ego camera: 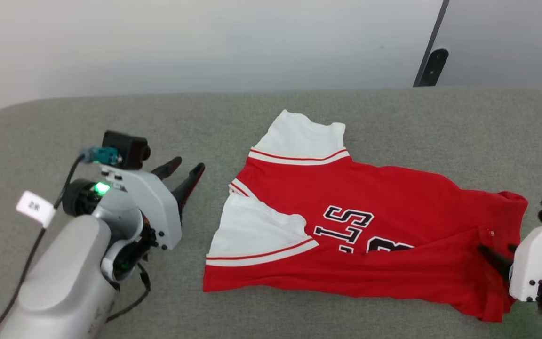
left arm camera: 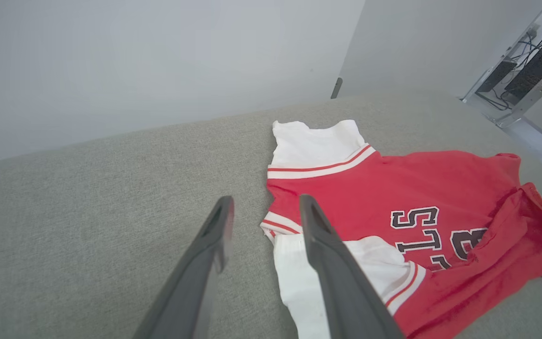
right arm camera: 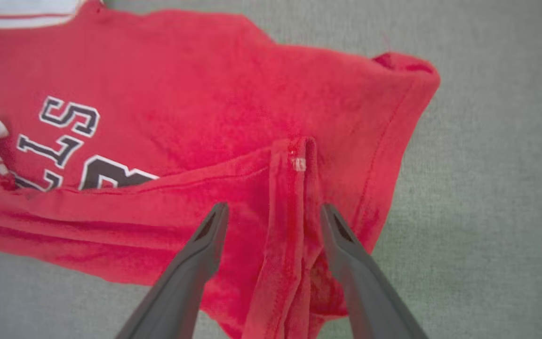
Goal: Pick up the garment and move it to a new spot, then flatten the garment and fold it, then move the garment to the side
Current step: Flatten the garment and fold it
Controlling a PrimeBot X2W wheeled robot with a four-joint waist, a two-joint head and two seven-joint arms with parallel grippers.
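The garment (ego camera: 384, 207), red with white sleeves and black lettering, lies partly folded on the grey cushioned surface (ego camera: 299, 108), its lower edge turned over the print. My left gripper (ego camera: 184, 174) stands open just left of the sleeves, touching nothing. In the left wrist view its fingers (left arm camera: 266, 202) are spread, the right one over the near sleeve of the garment (left arm camera: 393, 188). My right gripper (ego camera: 499, 254) is at the garment's right end. In the right wrist view it (right arm camera: 274, 207) is open, with a raised ridge of the garment's (right arm camera: 233, 108) red cloth lying loose between the fingers.
A pale wall runs behind the surface, with a dark post (ego camera: 433, 66) at the back right. A metal desk frame with cables (left arm camera: 525, 70) stands beyond the far right. Bare grey surface lies left of the garment and in front of it.
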